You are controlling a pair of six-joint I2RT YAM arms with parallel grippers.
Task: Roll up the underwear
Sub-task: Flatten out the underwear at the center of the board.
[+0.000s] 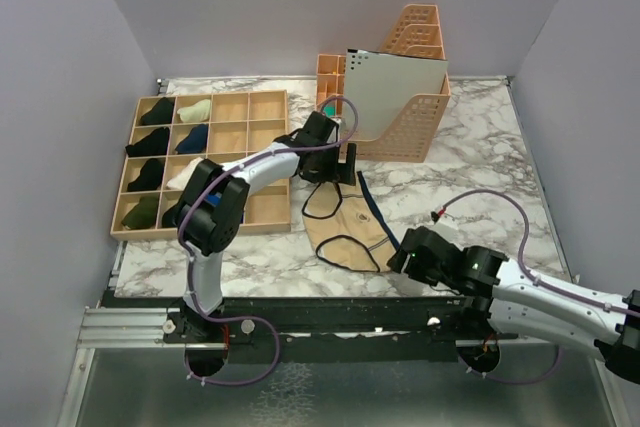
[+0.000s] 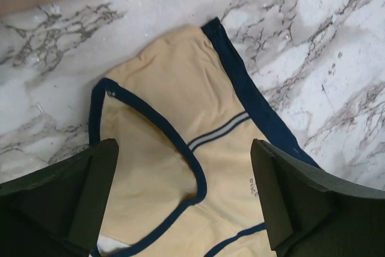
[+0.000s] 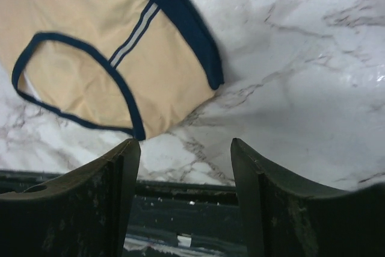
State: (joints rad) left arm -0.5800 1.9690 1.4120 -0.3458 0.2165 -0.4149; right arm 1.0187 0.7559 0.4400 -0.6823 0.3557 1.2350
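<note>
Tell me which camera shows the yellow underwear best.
The top external view: it alone shows nearly the whole underwear, spread flat. The left wrist view is closer but crops its lower part; the right wrist view catches only one end.

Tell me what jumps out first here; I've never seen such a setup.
Tan underwear with navy trim lies flat mid-table. The left gripper hangs open over it, and the right gripper, also open, sits off its near right corner. At the left, a wooden tray holds rolled garments in its left compartments.
</note>
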